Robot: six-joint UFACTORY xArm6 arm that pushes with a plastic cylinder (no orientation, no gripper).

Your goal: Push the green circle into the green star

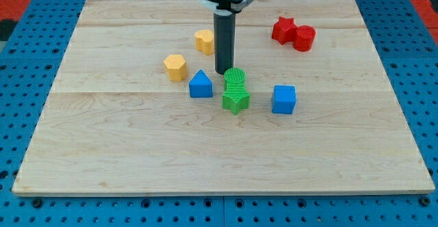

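The green circle sits near the board's middle, touching the green star, which lies just below it in the view. My tip stands at the circle's upper left edge, close against it. The rod rises straight up to the arm at the view's top.
A blue triangle lies left of the green blocks and a blue cube to their right. Two yellow blocks lie up and left. A red star and red cylinder touch at the upper right. All rest on the wooden board.
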